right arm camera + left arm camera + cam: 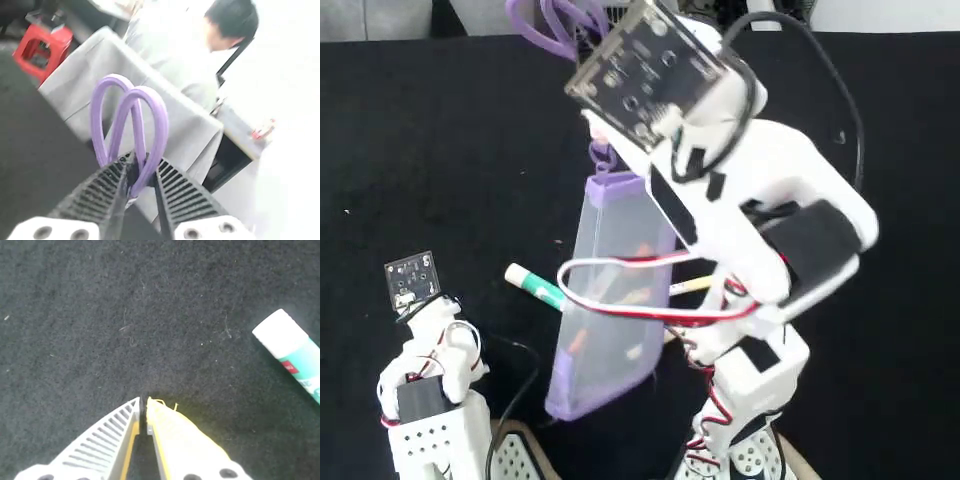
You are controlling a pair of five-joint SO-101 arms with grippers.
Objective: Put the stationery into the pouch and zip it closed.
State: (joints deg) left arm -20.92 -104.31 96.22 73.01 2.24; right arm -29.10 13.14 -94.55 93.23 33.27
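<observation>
Translucent purple pouch [610,230], orange stationery [578,340] behind it, loop [135,120] pinched in right tool [140,162], left tool [144,402] clenched empty, glue stick [535,284] outside

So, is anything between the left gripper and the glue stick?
Nothing visible. Bare black cloth lies between the left gripper and the glue stick. The pouch, held by its loop in the right gripper, is on the stick's far side.

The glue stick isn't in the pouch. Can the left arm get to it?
Probably yes. Only bare table lies between the left gripper and the glue stick, but its shut fingers would need opening.
</observation>
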